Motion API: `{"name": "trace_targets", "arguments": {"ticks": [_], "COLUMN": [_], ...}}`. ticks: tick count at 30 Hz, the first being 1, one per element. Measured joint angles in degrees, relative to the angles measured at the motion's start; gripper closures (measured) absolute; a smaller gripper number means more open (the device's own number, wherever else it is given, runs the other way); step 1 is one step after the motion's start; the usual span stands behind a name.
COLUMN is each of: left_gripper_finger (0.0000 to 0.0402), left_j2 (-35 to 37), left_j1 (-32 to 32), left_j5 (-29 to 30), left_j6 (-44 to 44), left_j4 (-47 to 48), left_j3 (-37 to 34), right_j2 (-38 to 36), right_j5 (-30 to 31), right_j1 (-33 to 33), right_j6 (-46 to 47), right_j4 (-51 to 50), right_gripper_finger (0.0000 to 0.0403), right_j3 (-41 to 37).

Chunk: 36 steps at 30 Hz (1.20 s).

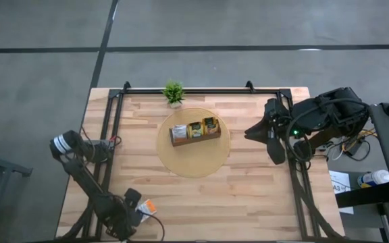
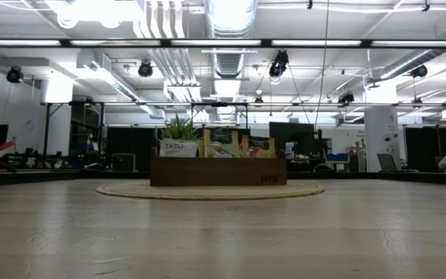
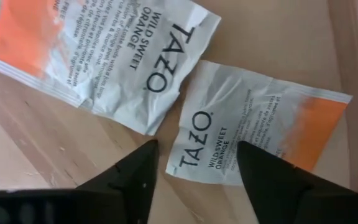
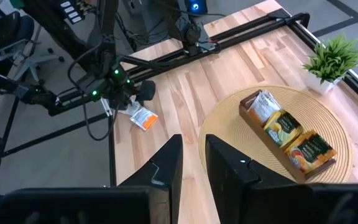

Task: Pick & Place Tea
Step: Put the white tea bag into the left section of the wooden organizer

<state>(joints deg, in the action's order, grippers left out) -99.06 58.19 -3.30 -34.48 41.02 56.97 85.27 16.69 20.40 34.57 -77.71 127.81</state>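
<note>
Two white-and-orange tea sachets lie flat on the wood at the table's near left, one [image 3: 104, 56] beside the other [image 3: 253, 134], seen small in the high view [image 1: 147, 206]. My left gripper [image 3: 194, 165] points down just above them, open, its fingers on either side of the nearer sachet's white end; I cannot tell whether they touch it. More sachets stand upright in the brown tray [image 1: 194, 132]. My right gripper [image 4: 194, 165] hangs high over the table's right side [image 1: 255, 130], its fingers a little apart with nothing between them.
The tray rests on a round woven mat [image 1: 193, 158] at the table's middle, with a small potted plant [image 1: 173, 93] behind it at the far edge. Black frame rails [image 1: 110, 135] run along the left, right and far sides. Bare wood lies between mat and near edge.
</note>
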Motion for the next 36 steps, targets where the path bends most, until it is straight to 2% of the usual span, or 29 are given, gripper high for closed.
{"name": "trace_targets", "arguments": {"ticks": [3,9,11,15,19,26,28,31,36], "left_gripper_finger": [0.0224,0.0366,0.039,0.0398,0.04,0.0401,0.0401,0.0401,0.0401], "left_j2": [-0.05,-0.16,-0.18,-0.12,1.11,6.91,8.82,11.7,15.97], "left_j1": [-0.08,-0.19,-0.17,-0.2,-0.28,-0.39,-0.76,-2.15,-6.56], "left_j5": [-0.08,0.24,0.17,-0.21,-2.08,-1.17,-0.62,1.74,8.94], "left_j6": [-0.01,-0.15,-0.41,-0.87,-1.91,-6.66,-7.59,-8.05,-10.53], "left_j4": [-0.52,-0.52,-0.72,1.22,7.63,19.47,20.2,22.67,23.22], "left_j3": [-0.99,-1.83,-1.8,-0.77,0.85,2.25,3.02,3.46,3.8], "right_j2": [0.0,0.0,0.0,0.0,0.0,0.02,0.02,0.02,0.02], "right_j5": [0.0,0.0,0.0,0.01,0.0,0.0,0.0,-0.02,-0.02], "right_j1": [0.0,0.0,0.0,0.0,0.0,0.0,0.0,0.0,0.0], "right_j6": [0.02,0.83,0.89,1.09,1.09,0.92,0.58,-0.31,-0.78], "right_j4": [0.02,0.04,0.04,0.07,0.09,0.12,0.11,0.11,0.11], "right_gripper_finger": [0.0335,0.0335,0.0335,0.0335,0.0335,0.0335,0.0335,0.0335,0.0335], "right_j3": [0.0,0.0,0.0,0.0,0.0,-0.08,-0.11,-0.13,-0.13]}}
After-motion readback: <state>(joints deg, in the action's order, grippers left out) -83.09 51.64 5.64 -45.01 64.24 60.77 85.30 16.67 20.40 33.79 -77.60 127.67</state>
